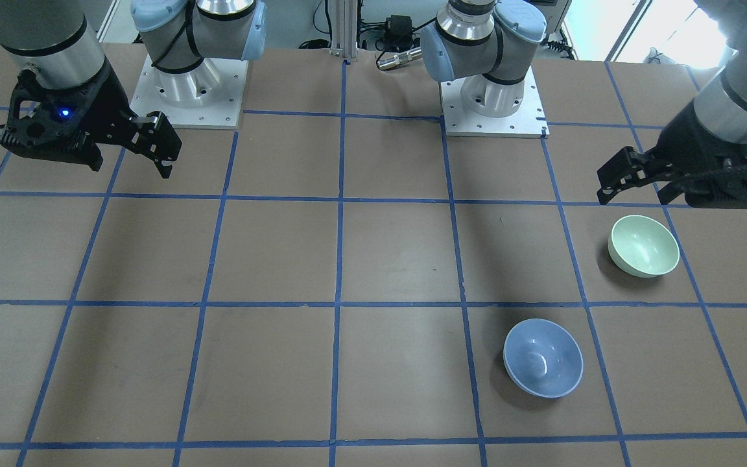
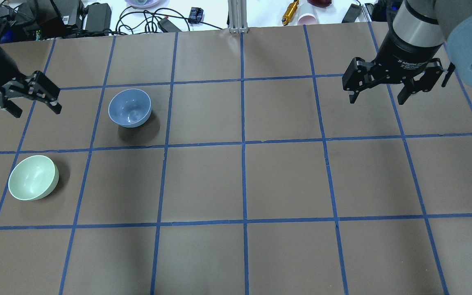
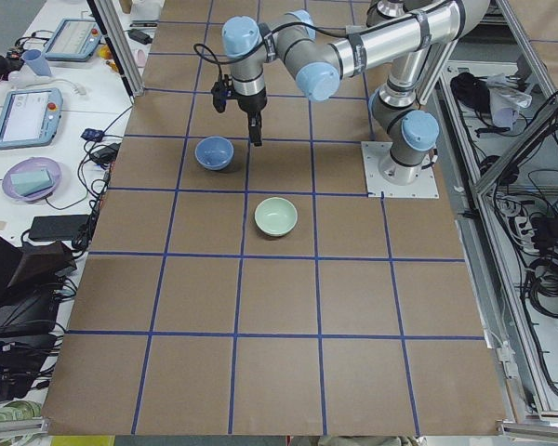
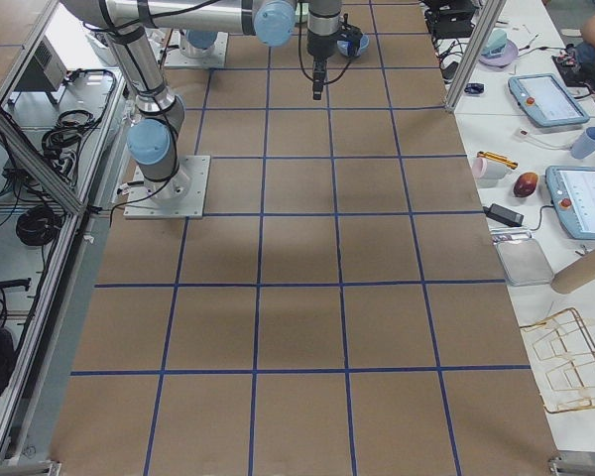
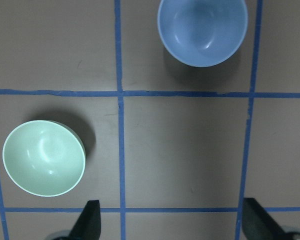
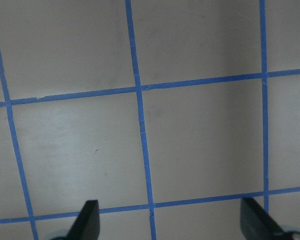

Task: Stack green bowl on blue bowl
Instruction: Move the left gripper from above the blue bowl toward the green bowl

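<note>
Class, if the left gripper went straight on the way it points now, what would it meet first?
Probably the brown tape-gridded table: the open left gripper points down at it. The round pale green bowl and round light blue bowl sit off that line; depth is uncertain.

2 bowls stand apart on the left of the table: the nearer bowl outermost, the farther bowl more central.

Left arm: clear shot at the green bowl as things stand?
Probably yes. The left end effector hangs open, close to the green bowl on the same side. Nothing lies between them, and the blue bowl sits well apart, so a straight descent looks unobstructed.
</note>
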`<state>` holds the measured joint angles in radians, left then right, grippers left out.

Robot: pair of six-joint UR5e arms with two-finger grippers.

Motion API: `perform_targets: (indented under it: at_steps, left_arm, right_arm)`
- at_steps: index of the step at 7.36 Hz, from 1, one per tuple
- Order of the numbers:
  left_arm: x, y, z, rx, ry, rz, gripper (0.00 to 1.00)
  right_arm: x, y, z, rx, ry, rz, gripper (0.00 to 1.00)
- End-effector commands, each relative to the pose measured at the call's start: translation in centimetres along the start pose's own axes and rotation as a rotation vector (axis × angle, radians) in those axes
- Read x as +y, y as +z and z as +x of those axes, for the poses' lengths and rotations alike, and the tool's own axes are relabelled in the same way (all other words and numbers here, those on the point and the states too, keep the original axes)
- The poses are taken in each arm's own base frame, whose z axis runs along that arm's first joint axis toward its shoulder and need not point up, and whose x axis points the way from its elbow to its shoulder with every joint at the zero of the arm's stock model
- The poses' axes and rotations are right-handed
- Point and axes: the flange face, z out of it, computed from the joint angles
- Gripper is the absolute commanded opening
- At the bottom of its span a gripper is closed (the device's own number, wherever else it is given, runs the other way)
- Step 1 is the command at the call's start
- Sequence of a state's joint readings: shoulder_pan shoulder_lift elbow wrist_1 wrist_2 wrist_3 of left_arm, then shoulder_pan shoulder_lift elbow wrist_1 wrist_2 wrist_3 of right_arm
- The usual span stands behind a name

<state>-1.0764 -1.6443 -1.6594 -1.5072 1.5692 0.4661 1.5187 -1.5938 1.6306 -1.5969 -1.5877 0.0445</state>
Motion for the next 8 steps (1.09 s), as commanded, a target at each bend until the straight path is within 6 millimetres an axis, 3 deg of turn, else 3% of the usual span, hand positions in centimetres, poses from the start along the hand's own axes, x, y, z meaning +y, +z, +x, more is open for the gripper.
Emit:
perform_targets:
  at_steps: [1, 4, 8]
  left_arm:
    - [1.3, 4.3, -7.1, -0.006, 0.05, 0.038, 1.0]
    - [3.3, 8.4, -14.2, 0.087, 0.077, 0.088, 1.0]
    - [3.8, 15.4, -19.3, 0.113, 0.075, 0.097, 1.0]
  right_arm:
    - [0.0, 0.0, 0.0, -0.002, 0.0, 0.0, 1.0]
    - [0.0, 0.0, 0.0, 0.0, 0.0, 0.0, 1.0]
    - [0.0, 0.0, 0.0, 0.0, 0.0, 0.0, 1.0]
